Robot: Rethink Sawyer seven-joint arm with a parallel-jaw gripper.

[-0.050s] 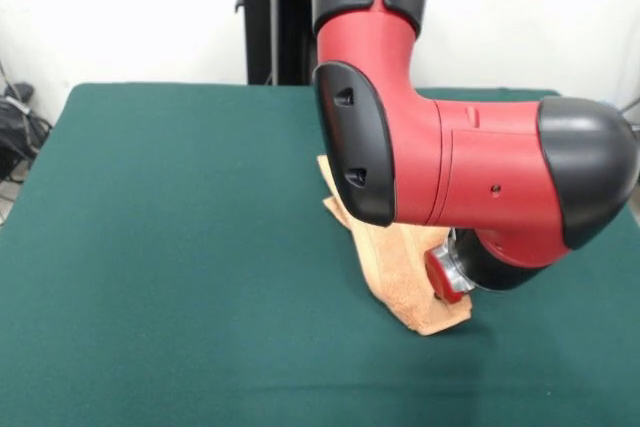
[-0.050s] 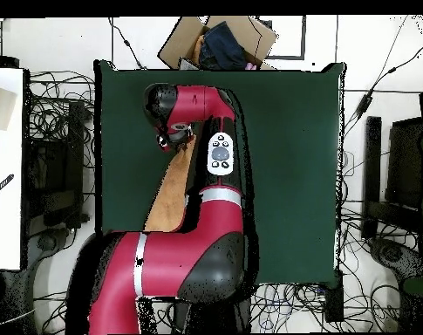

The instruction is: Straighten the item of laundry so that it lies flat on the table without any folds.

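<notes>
The peach towel (image 1: 405,277) lies bunched in a long narrow strip near the middle of the green surface (image 1: 170,247), so the job looks partly done, and next a folded edge needs pulling out wide. The big red arm (image 1: 440,162) partly hides the tool, so I cannot tell if it grips anything.

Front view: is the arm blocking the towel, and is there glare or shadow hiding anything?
Front view: even light, no glare; the red and black arm covers much of the peach-orange terry towel, and the tool is partly hidden. Overhead view: the arm overlaps the towel's edge; the dark green felt table shows no strong shadow.
</notes>
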